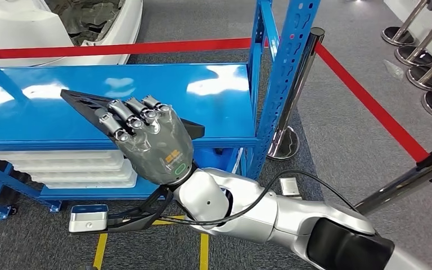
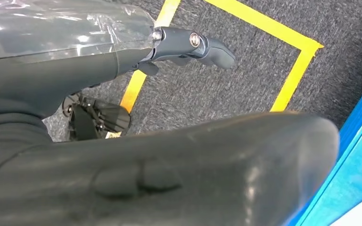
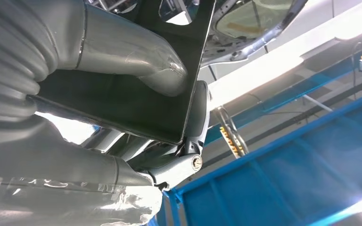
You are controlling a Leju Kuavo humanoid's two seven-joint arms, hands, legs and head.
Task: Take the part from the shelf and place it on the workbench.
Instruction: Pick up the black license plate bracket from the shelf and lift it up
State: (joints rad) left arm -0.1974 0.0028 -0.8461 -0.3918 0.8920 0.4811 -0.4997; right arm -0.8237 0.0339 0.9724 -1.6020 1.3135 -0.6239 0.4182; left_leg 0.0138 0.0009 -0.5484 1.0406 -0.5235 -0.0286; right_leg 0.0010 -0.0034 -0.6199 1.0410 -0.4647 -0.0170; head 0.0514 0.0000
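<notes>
Head view takes in the blue shelf, a steel rack whose glossy top deck runs across the frame at about the height of the raised arm, with white trays stacked on the level beneath. Behind it a red barrier belt stretches between chrome posts, and grey carpet with yellow floor tape lies below. No workbench can be made out in these pictures.

The right arm reaches up from the lower right, and the right hand is clamped on the part, a flat black plate. In the right wrist view the thick grey thumb presses one face of the plate while darker fingers back it from the other side, so the hold looks like a pinch across the thickness. The plate's long axis runs from the hand up and to the left over the shelf deck, tapering to a point at the far end, with a shorter stub showing on the other side of the hand. Whether its tip rests on the deck or hangs just above it cannot be told.

The left hand hangs low over the carpet, holding nothing; whether its fingers are apart or curled cannot be told.

Judged from this, the part is already in the right hand, so the coming move turns on drawing that long tip back clear of the shelf's blue upright before carrying it off
</notes>
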